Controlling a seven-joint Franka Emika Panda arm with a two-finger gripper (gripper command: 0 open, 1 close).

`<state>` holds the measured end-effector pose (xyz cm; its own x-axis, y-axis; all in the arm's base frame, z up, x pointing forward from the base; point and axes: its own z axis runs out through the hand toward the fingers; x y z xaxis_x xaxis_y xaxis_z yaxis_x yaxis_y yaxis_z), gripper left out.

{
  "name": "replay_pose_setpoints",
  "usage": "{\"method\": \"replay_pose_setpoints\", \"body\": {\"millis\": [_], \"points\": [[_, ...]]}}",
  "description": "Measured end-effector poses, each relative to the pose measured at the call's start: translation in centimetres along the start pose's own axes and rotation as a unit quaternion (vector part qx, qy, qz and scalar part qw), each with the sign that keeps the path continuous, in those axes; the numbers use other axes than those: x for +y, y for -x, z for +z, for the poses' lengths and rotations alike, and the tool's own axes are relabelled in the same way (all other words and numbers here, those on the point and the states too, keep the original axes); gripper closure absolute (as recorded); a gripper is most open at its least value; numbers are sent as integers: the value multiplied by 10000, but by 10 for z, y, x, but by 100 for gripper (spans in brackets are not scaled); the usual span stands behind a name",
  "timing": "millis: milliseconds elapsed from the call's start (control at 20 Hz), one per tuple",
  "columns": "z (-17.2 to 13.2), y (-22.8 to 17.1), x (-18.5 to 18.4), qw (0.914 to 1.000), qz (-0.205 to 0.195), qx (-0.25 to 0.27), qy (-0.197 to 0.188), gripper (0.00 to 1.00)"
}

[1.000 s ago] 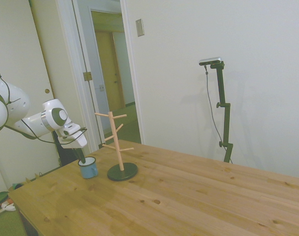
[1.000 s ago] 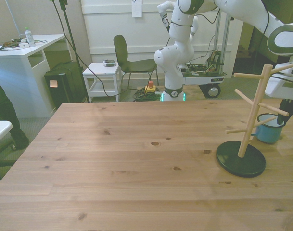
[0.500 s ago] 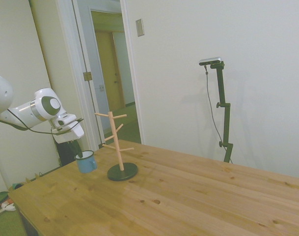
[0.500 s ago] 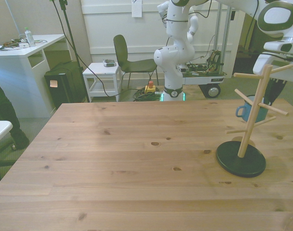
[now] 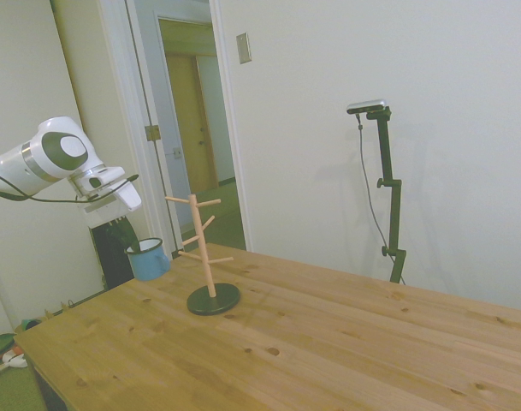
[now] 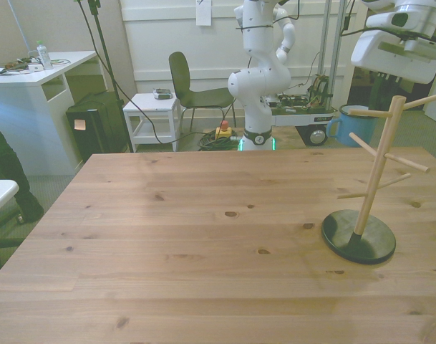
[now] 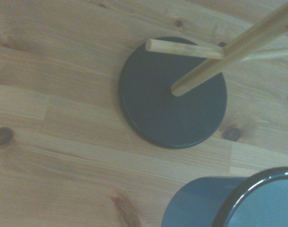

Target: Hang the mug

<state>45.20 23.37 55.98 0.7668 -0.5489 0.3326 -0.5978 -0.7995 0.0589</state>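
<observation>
The light-blue mug [image 5: 149, 259] hangs in the air, well above the table, held at its rim by my gripper [image 5: 128, 243], which is shut on it. It hangs tilted a little, about level with the middle pegs of the wooden peg stand [image 5: 204, 248] and apart from them. In the front view the mug [image 6: 352, 125] shows behind the stand [image 6: 377, 174], near the top pegs, with the gripper's body above it. The wrist view shows the mug [image 7: 229, 203] above the table beside the stand's black base [image 7: 158, 109].
The stand's round black base [image 6: 359, 236] sits near the table's edge at the front view's right. A person [image 6: 1, 168] stands off the table at the front view's left. A chair [image 6: 195, 87] and a white side table [image 6: 152, 107] stand beyond the far edge.
The mug has left the table. My gripper lifted it from beside the stand's base up to peg height, and the arm rose with it.
</observation>
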Motion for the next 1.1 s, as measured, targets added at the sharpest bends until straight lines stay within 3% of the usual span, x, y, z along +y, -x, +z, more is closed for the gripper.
{"method": "replay_pose_setpoints", "body": {"millis": [400, 1100], "points": [[-8, -30, 16, 10000, -42, -20, -26, 100], [-17, -50, 4, 9999, -54, -64, -75, 100]]}}
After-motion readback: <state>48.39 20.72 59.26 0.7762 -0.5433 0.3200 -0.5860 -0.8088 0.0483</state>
